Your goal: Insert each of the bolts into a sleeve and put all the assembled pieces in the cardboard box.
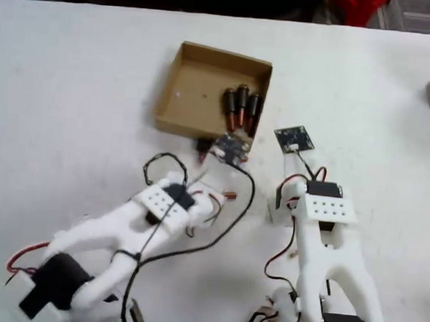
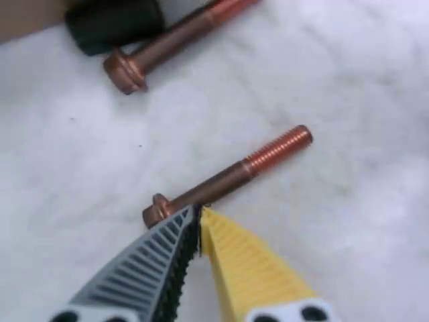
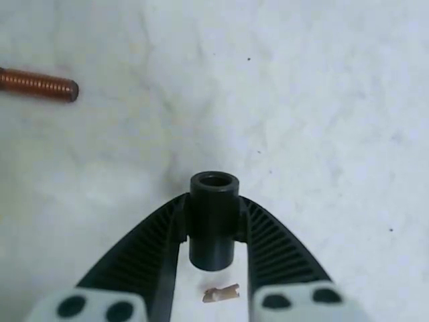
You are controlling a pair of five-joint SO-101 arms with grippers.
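Our left gripper [image 2: 199, 216] has its fingers pressed together, the tips just at the head of a bolt [image 2: 228, 176] lying flat on the table [image 2: 348, 100]. Our right gripper [image 3: 213, 200] clamps a black sleeve [image 3: 214, 225], open end pointing away. Assembled pieces [image 1: 241, 108] lie in the cardboard box [image 1: 194, 87]

No words, numbers or signs can be read. The box [image 1: 197, 94] and the bolt [image 2: 228, 178] beside the left end effector [image 2: 199, 215] bear no print.
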